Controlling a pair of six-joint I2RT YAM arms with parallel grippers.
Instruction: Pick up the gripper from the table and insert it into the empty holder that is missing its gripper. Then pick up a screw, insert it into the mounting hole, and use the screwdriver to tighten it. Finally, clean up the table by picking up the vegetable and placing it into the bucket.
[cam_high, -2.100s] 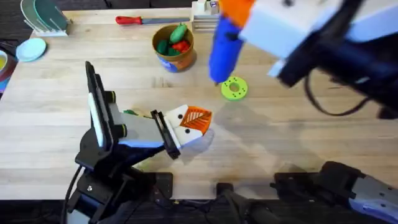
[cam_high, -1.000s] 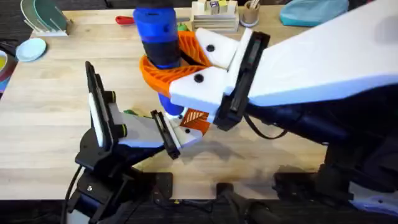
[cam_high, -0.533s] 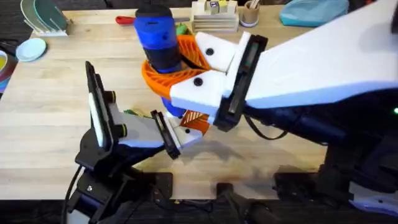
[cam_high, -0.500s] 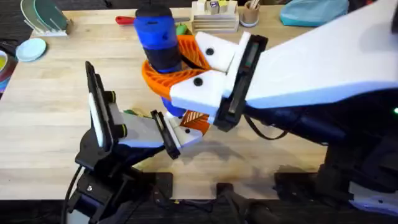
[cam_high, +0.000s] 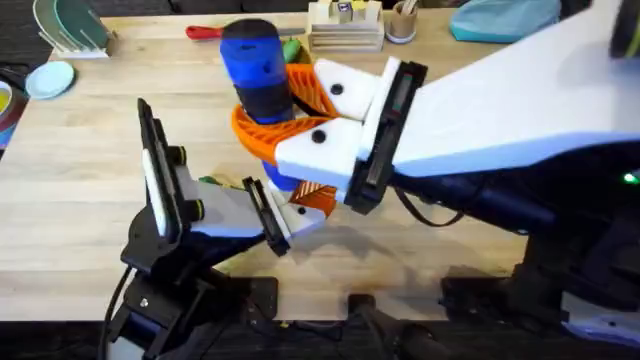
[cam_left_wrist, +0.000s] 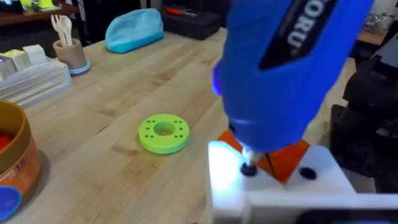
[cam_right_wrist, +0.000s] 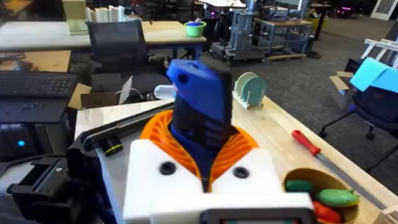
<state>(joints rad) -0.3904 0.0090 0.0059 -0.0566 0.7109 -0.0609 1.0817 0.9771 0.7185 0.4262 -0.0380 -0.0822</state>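
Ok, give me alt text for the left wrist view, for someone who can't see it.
A blue screwdriver stands tip-down on a screw in a white holder with an orange gripper. A green ring disc lies on the wooden table beyond.

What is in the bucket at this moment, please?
Not empty: the bucket holds a green vegetable and a red one, seen in the right wrist view.

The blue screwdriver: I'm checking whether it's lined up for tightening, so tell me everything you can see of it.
The screwdriver is a thick bright-blue plastic body with a blue top and a black panel bearing pale lettering. It stands about upright, clamped between the orange ribbed pads of the right gripper. In the left wrist view its thin dark tip points down onto the white block with an orange tip, which the left gripper presents. A light glows near its nose.
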